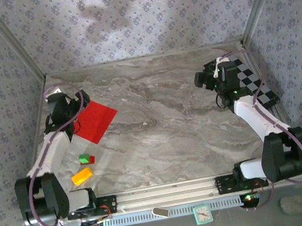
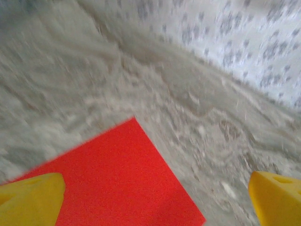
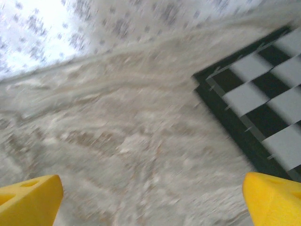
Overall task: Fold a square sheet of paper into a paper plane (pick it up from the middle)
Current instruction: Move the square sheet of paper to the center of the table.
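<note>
Evidently the square sheet of paper (image 1: 95, 121) is lying flat on the far-left part of the tabletop (image 1: 164, 122), turned like a diamond, with the left claw (image 1: 72, 110) hanging over its left corner. In the left wrist view the claw (image 2: 153, 202) is gaping wide and gripping nothing, one of its yellow fingertips (image 2: 28, 200) showing above the red sheet (image 2: 117, 183) while the other is hanging over bare marble-patterned surface. The paper is looking thin, plain and matte, so it is probably behaving as something very light and limp, sagging once lifted and creasing for good wherever it is pinched hard. It is sitting flush against what looks like a smooth, hard tabletop, offering no raised edge, and it is likely sliding easily under a sideways push. Taking it from the middle, as the task asks, seems to call for pressing both fingertips down on the centre and drawing them together to raise a small ridge. At the far right, the right claw (image 1: 210, 80) is also standing wide and empty, just beside the stiff black-and-white checkered board (image 1: 256, 81). Small blocky toy bricks (image 1: 85, 167) are lying near the sheet, apart from it.
</note>
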